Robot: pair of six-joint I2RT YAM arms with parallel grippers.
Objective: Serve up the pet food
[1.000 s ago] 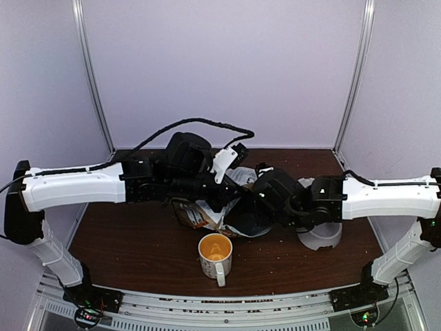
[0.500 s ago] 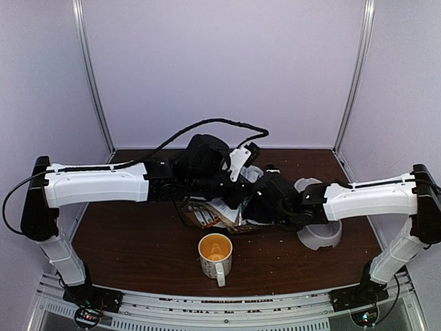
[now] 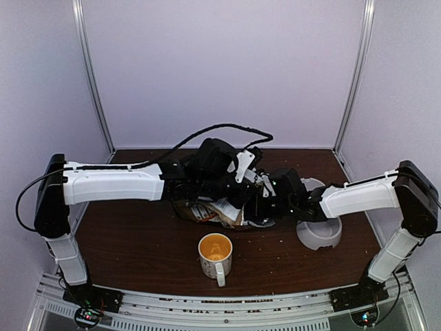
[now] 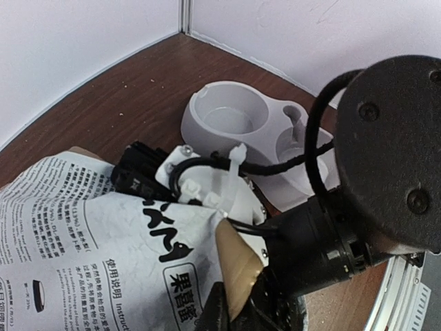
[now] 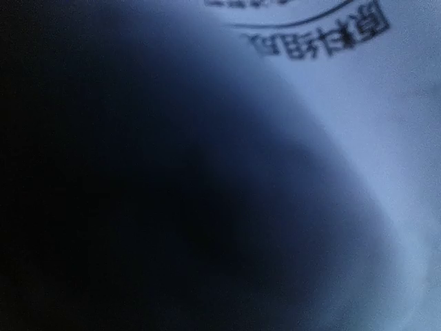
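Observation:
The white, tan and orange pet food bag (image 3: 205, 211) lies crumpled at the table's middle. In the left wrist view its white side (image 4: 103, 234) shows black characters. My left gripper (image 4: 241, 309) is shut on the bag's tan corner; from above it (image 3: 236, 198) sits over the bag. My right gripper (image 3: 259, 208) is pushed against the bag from the right. Its camera shows only dark shadow and close bag print (image 5: 358, 76), with no fingers in sight. The kibble is hidden.
An orange-lined white mug (image 3: 216, 254) stands in front of the bag, near the table's front edge. A white double pet bowl (image 3: 320, 238) sits at the right under my right forearm, also in the left wrist view (image 4: 231, 124). Purple walls close in three sides.
My left arm has reached further right and my right arm further left, so both grippers have closed in on the bag. The mug and bowl have not moved.

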